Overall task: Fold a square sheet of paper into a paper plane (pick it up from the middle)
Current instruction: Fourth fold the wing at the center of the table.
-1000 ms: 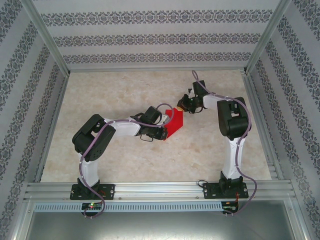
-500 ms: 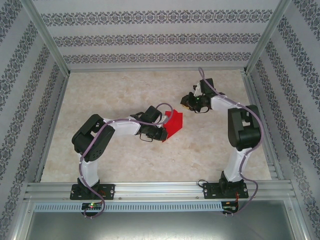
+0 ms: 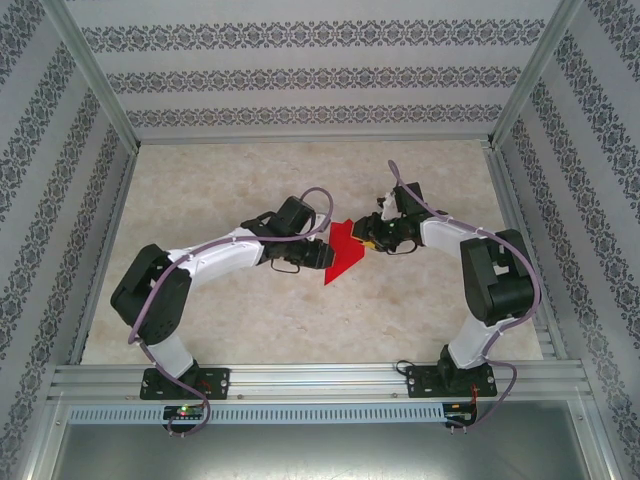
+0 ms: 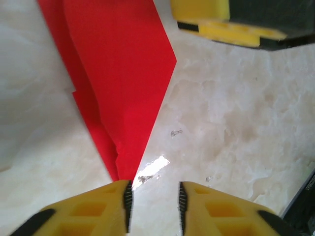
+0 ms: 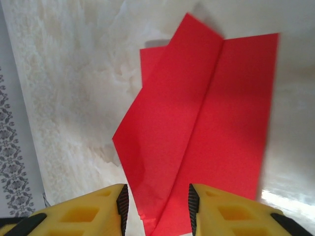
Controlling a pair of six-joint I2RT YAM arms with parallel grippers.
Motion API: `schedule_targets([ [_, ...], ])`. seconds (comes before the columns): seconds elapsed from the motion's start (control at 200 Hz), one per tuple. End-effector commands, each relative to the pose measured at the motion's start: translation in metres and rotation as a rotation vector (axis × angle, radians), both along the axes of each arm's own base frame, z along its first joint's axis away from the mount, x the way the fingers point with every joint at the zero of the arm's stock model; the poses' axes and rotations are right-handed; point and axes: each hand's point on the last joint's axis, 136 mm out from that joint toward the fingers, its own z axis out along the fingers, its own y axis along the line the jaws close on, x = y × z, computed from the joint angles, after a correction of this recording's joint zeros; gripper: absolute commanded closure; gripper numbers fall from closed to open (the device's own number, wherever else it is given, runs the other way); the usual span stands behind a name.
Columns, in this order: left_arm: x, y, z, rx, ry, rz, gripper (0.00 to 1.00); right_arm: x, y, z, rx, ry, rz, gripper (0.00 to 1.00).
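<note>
Two white-and-black arms, bolted to an aluminium rail (image 3: 320, 380), reach from the near edge of a marbled beige surface (image 3: 200, 310) and meet at a red paper plane (image 3: 343, 252). It sits a little right of the surface's centre, well clear of every edge. The left end effector (image 3: 322, 256) stands at its left side and the right end effector (image 3: 367, 240) at its far right corner, so the paper plane lies between the two, each just beside or touching it.

From the left wrist, the paper plane (image 4: 123, 73) narrows to a creased point that ends against the inner edge of one yellow finger (image 4: 98, 214). The jaws there stand a narrow gap apart and pinch nothing.

From the right wrist, the paper plane (image 5: 206, 128) shows a long centre crease and a folded flap to one side. Its near end runs into the narrow gap between that end effector's parted yellow fingers (image 5: 221, 216), which are not clamped on it.

Whether the paper lies fully flat cannot be told. Patterned wall panels (image 3: 320, 80) ring the surface on three sides.
</note>
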Motion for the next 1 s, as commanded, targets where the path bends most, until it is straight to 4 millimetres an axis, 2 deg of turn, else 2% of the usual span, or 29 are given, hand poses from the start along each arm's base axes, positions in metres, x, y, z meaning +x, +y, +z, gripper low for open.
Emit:
schedule_targets([
  [0.0,-0.004,0.021,-0.006,0.076,0.037,0.039,0.60,0.005,0.013,-0.005,0.021,-0.007,0.017,0.61],
  [0.115,-0.006,0.021,-0.013,0.062,0.057,0.047,0.57,0.009,0.022,-0.015,0.012,0.010,0.031,0.60],
  [0.26,-0.005,0.010,-0.029,0.023,0.095,0.031,0.56,0.012,0.023,-0.024,0.001,0.025,0.023,0.60],
  [0.425,-0.001,-0.002,-0.043,-0.011,0.118,0.011,0.56,0.014,0.028,-0.029,0.020,0.040,0.027,0.60],
  [0.565,0.006,-0.005,-0.055,-0.008,0.135,0.012,0.56,0.013,0.030,-0.032,0.034,0.052,0.028,0.60],
  [0.729,0.013,-0.003,-0.067,0.020,0.146,0.020,0.62,0.012,0.031,-0.035,0.048,0.061,0.030,0.59],
  [0.994,0.018,0.000,-0.074,0.001,0.168,0.032,0.72,0.007,0.035,-0.036,0.074,0.077,0.042,0.59],
])
